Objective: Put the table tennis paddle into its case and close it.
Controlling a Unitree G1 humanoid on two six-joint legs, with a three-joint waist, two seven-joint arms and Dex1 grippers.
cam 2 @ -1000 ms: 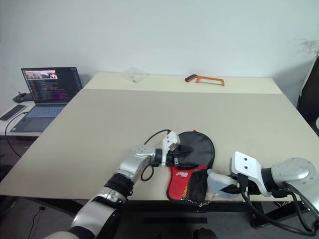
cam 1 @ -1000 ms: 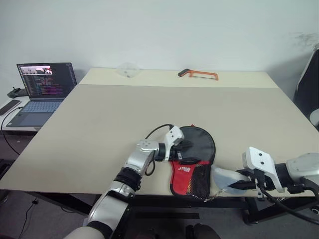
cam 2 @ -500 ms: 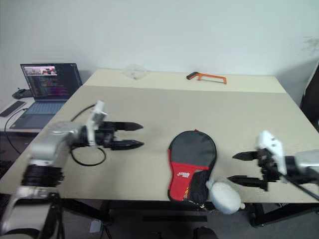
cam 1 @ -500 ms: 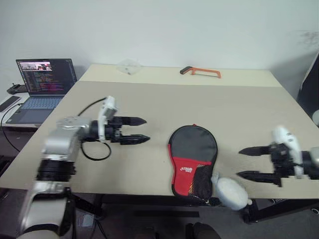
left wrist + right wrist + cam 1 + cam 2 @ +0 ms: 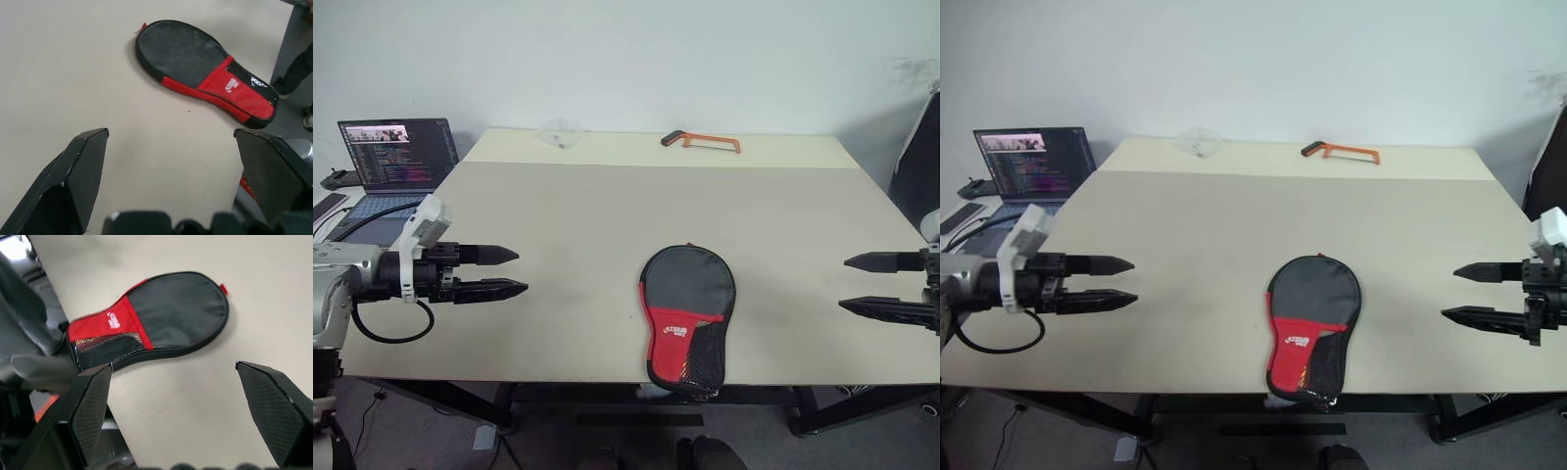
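The case (image 5: 687,313) lies flat near the table's front edge, with its round black end away from me and its red band and mesh pocket towards the edge. The table tennis paddle is hidden. My left gripper (image 5: 521,271) hovers open and empty over the table's left side, well to the left of the case, pointing towards it. My right gripper (image 5: 845,283) hovers open and empty at the right edge, pointing back at the case. The left wrist view looks along its open gripper (image 5: 168,134) at the case (image 5: 205,73). The right wrist view does the same with its gripper (image 5: 172,366) and the case (image 5: 156,328).
An orange hacksaw (image 5: 701,143) and a crumpled clear wrapper (image 5: 560,132) lie along the table's far edge. An open laptop (image 5: 396,162) stands on a side desk to the left. A person's shoes (image 5: 695,455) show below the front edge.
Both arms have drawn up and outward from the case, the left one leftward, the right one rightward. The right gripper opened and let go of a white lump, of which only a bit still shows at the table's edge, under the case's narrow end.
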